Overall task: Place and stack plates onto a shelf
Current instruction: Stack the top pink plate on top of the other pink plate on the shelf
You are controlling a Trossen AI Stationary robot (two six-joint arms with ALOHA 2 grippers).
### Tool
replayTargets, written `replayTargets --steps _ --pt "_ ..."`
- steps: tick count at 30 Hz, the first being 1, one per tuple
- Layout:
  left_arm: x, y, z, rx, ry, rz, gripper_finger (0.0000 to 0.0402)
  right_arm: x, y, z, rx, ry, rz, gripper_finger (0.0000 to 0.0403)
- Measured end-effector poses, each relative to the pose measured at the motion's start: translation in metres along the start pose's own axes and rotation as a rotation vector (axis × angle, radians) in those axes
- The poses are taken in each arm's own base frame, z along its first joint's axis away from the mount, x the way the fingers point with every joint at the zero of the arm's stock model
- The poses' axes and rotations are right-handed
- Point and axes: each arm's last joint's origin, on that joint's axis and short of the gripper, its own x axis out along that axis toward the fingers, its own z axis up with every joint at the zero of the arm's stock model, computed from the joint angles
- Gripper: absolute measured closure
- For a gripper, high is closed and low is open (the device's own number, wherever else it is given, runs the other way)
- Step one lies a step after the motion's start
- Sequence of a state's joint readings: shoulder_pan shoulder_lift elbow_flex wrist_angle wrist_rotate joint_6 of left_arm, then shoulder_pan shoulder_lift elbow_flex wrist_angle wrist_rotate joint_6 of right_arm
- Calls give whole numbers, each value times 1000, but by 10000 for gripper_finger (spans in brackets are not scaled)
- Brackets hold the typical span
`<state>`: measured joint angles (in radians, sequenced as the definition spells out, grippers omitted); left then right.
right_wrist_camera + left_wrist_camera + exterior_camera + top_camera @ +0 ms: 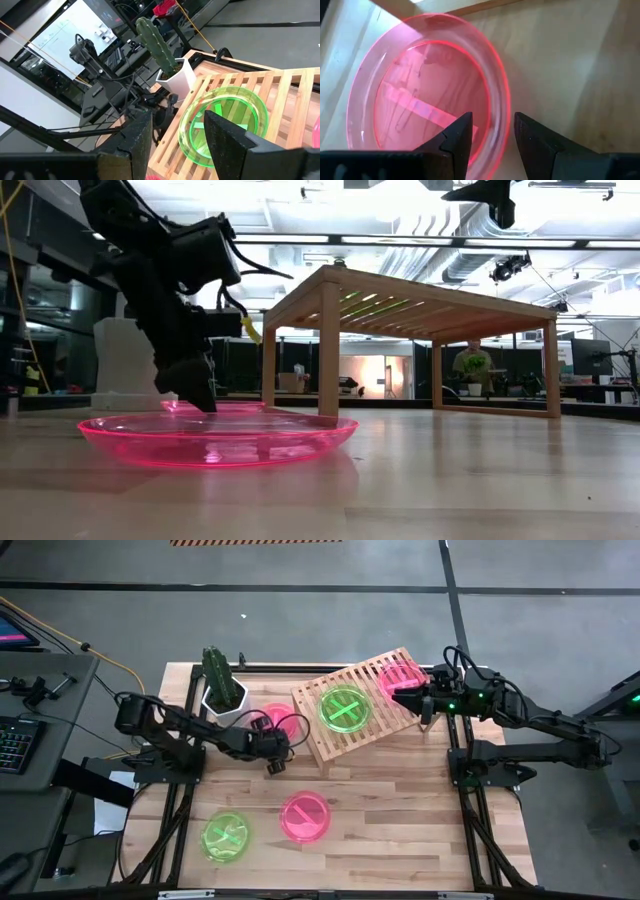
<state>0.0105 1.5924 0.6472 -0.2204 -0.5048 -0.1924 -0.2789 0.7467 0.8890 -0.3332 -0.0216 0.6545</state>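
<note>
Left fingers (492, 135) straddling pink plate (420, 85) rim, wrist view only

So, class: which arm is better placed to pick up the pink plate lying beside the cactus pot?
The left. Its gripper has open jaws straddling that pink plate's rim; the right gripper is above the shelf.

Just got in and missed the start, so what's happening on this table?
A two-armed robot is putting plates on a wooden shelf. The left gripper is open, straddling the rim of a pink plate beside the cactus pot. The right gripper is well above the shelf, which holds a pink plate next to a green plate. Two more plates lie on the table.
</note>
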Motion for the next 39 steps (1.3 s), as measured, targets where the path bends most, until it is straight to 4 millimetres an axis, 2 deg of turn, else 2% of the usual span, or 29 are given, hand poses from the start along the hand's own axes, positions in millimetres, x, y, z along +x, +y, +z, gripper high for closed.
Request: replayTargets --steps 6,9,13,17,24,32,35,39 --pt "8 11 2 -65 39 -61 277 0 0 0 2 1 1 242" --pt "9 11 1 -78 43 -79 310 0 0 0 3 3 4 242" --pt "5 12 3 -99 44 -125 382 0 0 0 1 5 7 242" --pt "-9 14 10 -139 49 -154 392 0 0 0 -1 5 7 242" --pt "-66 22 29 -142 32 -275 401 0 0 0 -7 5 7 242" --pt "-155 39 32 -194 55 -500 401 0 0 0 21 2 9 242" --pt "-189 47 40 -227 -24 -539 401 0 3 3 61 -26 34 242" --pt "-228 62 70 -251 -215 -522 401 -2 11 13 69 -113 144 242"
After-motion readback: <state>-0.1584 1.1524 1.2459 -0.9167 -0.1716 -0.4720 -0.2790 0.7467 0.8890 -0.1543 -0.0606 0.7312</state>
